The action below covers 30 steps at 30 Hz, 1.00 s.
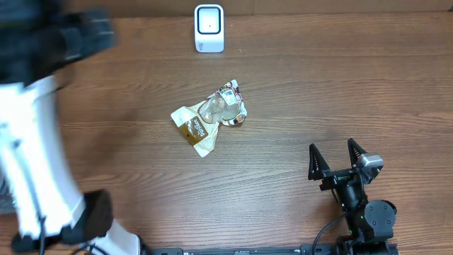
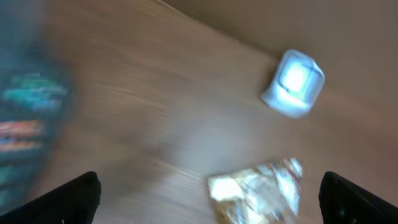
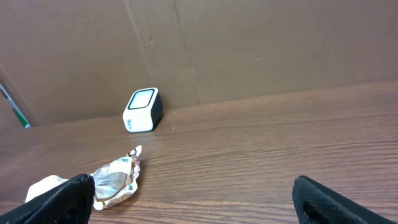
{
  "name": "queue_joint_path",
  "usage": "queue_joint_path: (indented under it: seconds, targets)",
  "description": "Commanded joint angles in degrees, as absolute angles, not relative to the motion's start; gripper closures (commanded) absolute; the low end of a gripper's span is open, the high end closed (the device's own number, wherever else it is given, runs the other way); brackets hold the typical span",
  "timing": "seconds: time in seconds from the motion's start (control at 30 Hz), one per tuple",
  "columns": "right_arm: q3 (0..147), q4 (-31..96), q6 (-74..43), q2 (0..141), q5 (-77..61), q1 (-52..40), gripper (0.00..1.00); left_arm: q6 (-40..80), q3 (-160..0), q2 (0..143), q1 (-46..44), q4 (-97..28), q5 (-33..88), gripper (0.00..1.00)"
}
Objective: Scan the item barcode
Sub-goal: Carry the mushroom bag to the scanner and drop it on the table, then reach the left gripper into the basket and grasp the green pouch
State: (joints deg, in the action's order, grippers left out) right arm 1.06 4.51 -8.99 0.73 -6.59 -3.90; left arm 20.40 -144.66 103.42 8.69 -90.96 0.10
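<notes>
Crumpled white-and-brown plastic snack wrapper [image 1: 210, 117] lies loose near the middle of the brown wooden table [image 1: 318, 92], near but apart from the small white box scanner [image 1: 209, 28] at the far edge. The left gripper [image 2: 210, 183] and right gripper [image 1: 333, 152] both stand wide apart, holding nothing.

— What does the packet [image 1: 210, 118] look like?
— It is crumpled and shiny, white and brown. It lies flat in the middle of the table [image 1: 340, 92].
— And the scanner [image 1: 209, 28]?
— A small white box with a light window in a dark frame. It stands at the far edge, well apart from the packet.
</notes>
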Motion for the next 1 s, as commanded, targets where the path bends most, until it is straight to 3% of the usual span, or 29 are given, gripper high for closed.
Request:
queue_joint_path:
  seconds: [0.0, 0.43, 0.67, 0.97]
  targets:
    - [0.5, 4.3, -8.9, 0.4, -6.0, -4.2, 0.00, 16.7, -145.3, 101.5, 18.4, -94.2, 0.0, 0.00]
    - [0.5, 4.3, -9.0, 0.4, -6.0, -4.2, 0.00, 13.4, -136.4, 103.9, 45.8, -94.4, 8.4, 0.00]
    - [0.5, 4.3, -9.0, 0.4, -6.0, -4.2, 0.00, 11.7, -125.0, 103.9, 52.2, -88.0, 11.9, 0.05]
    - [0.5, 4.3, -9.0, 0.4, -6.0, -4.2, 0.00, 9.8, -108.3, 103.9, 54.8, -79.2, 8.2, 0.11]
